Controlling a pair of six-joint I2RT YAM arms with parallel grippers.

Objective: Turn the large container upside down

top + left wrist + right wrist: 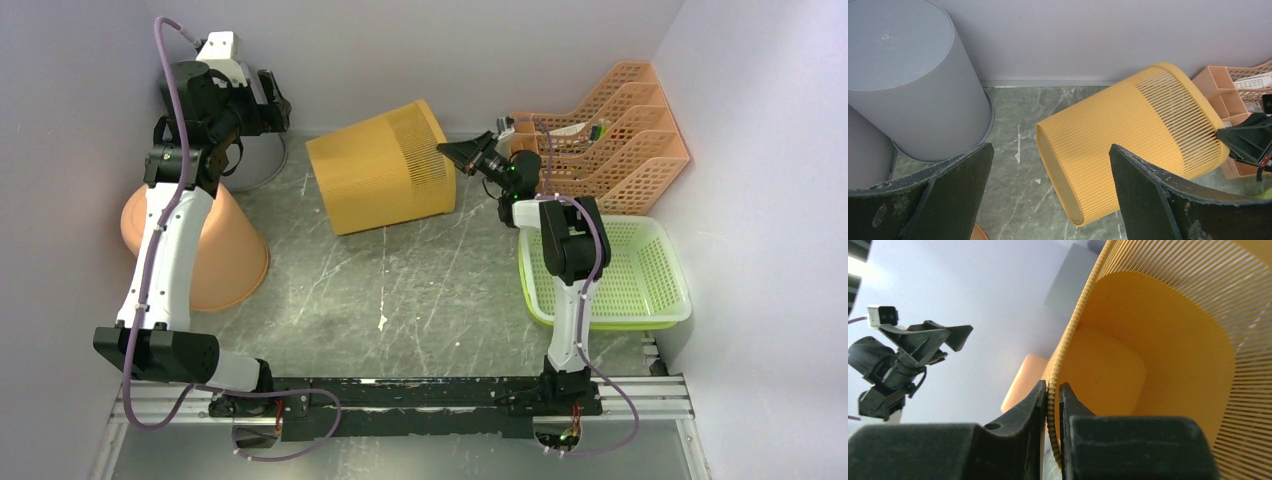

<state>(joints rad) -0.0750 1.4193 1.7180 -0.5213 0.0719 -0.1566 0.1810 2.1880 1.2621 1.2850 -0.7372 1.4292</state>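
Observation:
The large container is a yellow ribbed bin [385,168] tipped on its side at the back middle, its slatted open rim to the right and its closed base to the left. It also shows in the left wrist view [1128,140]. My right gripper [452,152] is shut on the bin's rim [1052,390], one finger outside and one inside. My left gripper [272,100] is open and empty, held high at the back left, apart from the bin; its fingers [948,190] frame the bin's base from above.
A grey upturned bin [908,80] stands at the back left under the left arm. An orange upturned bin [235,255] stands at the left. An orange file rack [620,130] and a green basket [650,270] are at the right.

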